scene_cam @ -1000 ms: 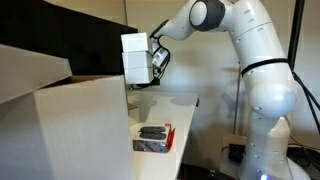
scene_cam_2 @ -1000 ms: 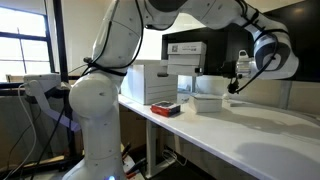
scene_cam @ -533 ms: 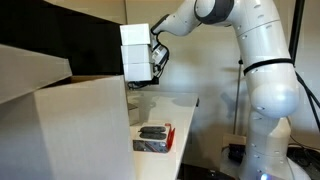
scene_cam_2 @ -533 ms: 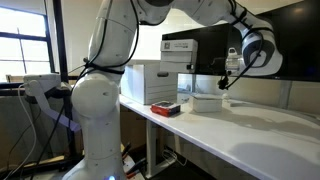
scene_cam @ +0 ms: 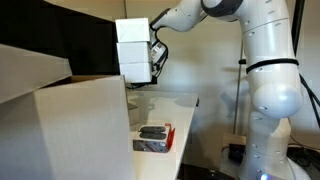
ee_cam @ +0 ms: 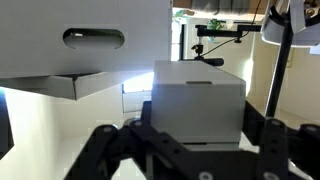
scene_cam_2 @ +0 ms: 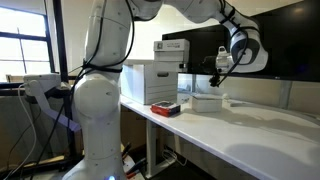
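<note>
White robot arm (scene_cam_2: 100, 100) arching over a pale bench (scene_cam_2: 250, 135), small white box (scene_cam_2: 170, 55) held aloft above a larger white box (scene_cam_2: 148, 85), red-and-black pack (scene_cam_2: 167, 108) and shallow white tray (scene_cam_2: 208, 101) below, windows (scene_cam_2: 20, 40) at left.

Your arm (scene_cam: 262, 80) reads glossy white from end to end: fat, rounded shells stacked link on link, smooth, with no lettering you can make out. Look at the joints, where each shell closes on a faint grey seam (scene_cam: 265, 66). Up top sits a grey round cap (scene_cam: 225, 6) on the joint housing. In an exterior view the wrist finishes in a dark disc (scene_cam_2: 250, 48) framed in white, and the hand (scene_cam_2: 218, 72) beyond it is black, small and blocky. In the wrist view its fingers (ee_cam: 100, 150) show as matte black, angular linkage bars.
</note>
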Available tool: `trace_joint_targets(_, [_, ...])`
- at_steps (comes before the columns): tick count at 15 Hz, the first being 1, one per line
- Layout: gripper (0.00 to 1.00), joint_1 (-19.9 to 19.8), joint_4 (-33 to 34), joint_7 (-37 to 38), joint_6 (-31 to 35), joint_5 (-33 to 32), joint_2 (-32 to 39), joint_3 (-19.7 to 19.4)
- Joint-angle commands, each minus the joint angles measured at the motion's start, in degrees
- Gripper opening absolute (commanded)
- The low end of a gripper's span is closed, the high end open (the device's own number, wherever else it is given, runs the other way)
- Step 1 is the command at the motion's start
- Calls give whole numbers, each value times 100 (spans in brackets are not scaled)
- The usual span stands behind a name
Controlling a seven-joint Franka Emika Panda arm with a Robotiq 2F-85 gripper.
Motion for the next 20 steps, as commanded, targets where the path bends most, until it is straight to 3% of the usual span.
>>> trace_joint_targets(1, [58, 48, -336, 158, 160, 173, -408, 55])
trace_joint_targets(7, [58, 78, -355, 257, 179, 304, -497, 76])
trace_joint_targets(8, [83, 87, -95, 72, 97, 81, -237, 97])
trace_joint_targets(13, [83, 86, -100, 97, 103, 109, -242, 91])
trace_joint_targets(14, [58, 86, -101, 97, 104, 109, -242, 91])
trace_joint_targets(20, [58, 121, -100, 70, 15, 152, -439, 159])
